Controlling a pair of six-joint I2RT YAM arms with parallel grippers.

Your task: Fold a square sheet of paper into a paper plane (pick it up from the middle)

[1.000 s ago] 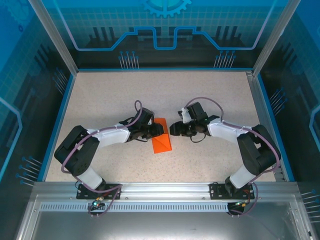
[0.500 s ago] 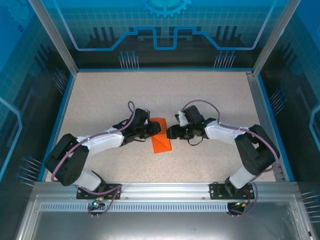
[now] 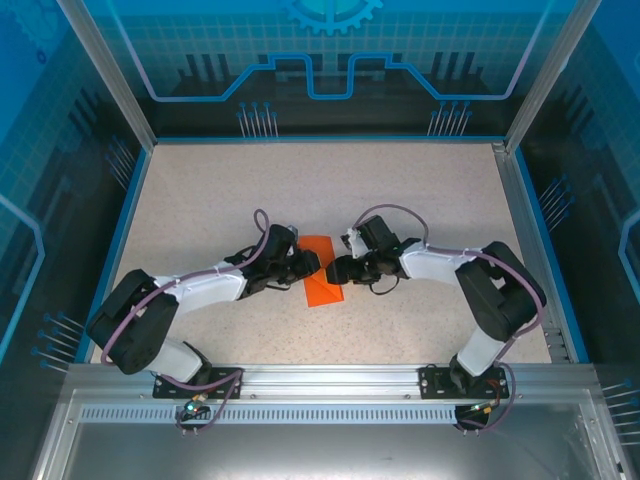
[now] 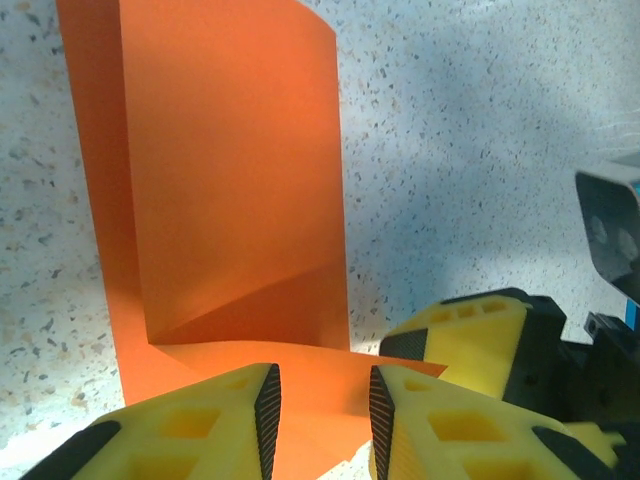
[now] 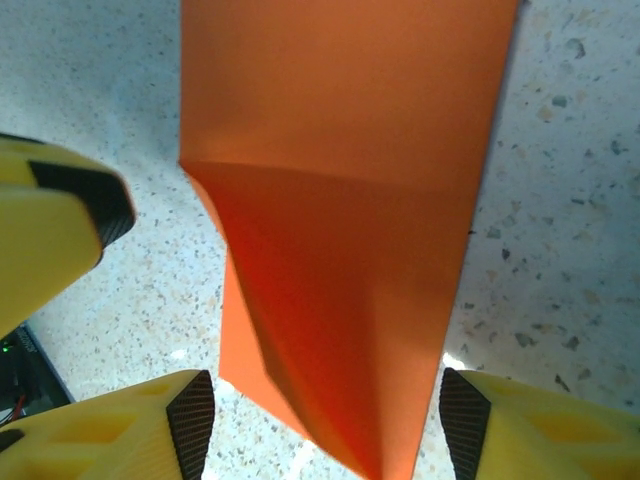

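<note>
The square sheet of paper, folded to a narrow strip with one flap lifted, lies mid-desk between both arms; the left claw hangs over its near edge, fingers narrowly parted, orange showing in the gap; the right claw stands released, wide fingers straddling the sheet's tapering end.

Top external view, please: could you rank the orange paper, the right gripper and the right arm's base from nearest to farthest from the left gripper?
1. The orange paper, under the left gripper at mid-table.
2. The right gripper, just across the paper on the right.
3. The right arm's base, far off at the near right edge.
</note>
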